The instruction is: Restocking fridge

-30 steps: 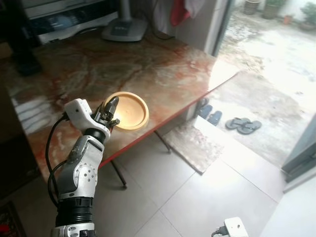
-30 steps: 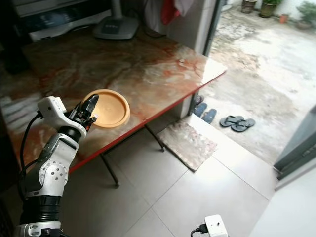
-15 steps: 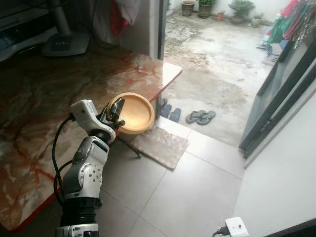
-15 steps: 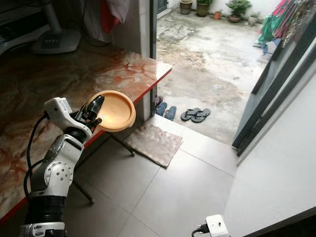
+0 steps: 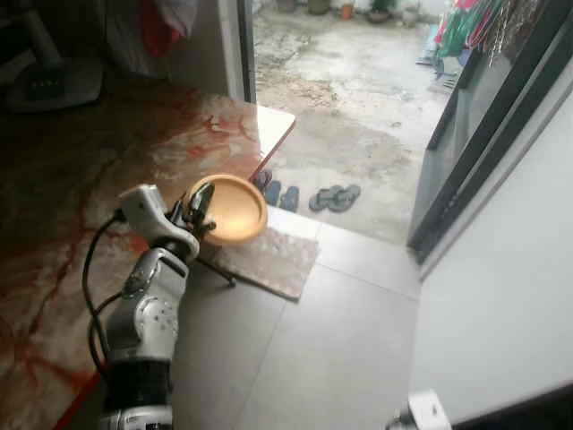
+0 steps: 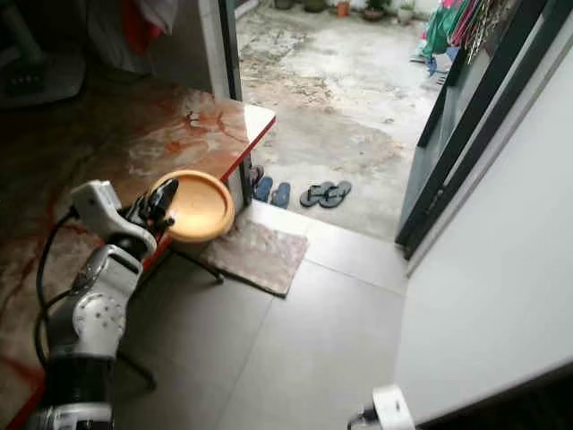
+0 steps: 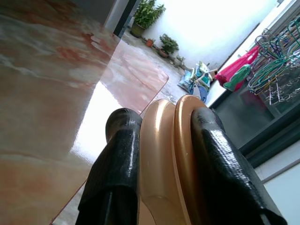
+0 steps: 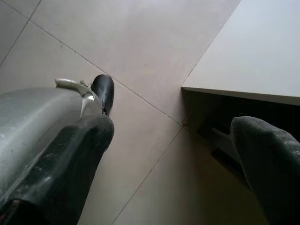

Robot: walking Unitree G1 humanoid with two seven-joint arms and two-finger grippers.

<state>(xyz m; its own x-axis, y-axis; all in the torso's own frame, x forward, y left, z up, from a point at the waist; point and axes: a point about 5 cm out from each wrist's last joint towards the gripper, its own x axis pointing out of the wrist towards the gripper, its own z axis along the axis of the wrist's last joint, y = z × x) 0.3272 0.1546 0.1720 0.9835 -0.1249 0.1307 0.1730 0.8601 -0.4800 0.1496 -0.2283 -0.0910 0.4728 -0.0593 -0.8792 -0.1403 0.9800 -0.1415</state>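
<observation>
Our left gripper (image 5: 202, 208) is clenched on the rim of the orange plate (image 5: 235, 209); in the left wrist view its two black fingers (image 7: 117, 168) press the plate's edge from both sides, with no gap showing. We hold the plate lifted off the marble table (image 5: 107, 170), beside the table's red-edged corner and over the floor mat (image 5: 269, 260). Our right gripper (image 8: 178, 173) hangs with its fingers spread wide, touching nothing, above the floor tiles (image 8: 140, 56).

Since a second ago the plate, already held up then, has moved sideways toward the table's corner, and our view has swung toward the open doorway (image 5: 349, 107) and the sandals (image 5: 333, 196) outside.
</observation>
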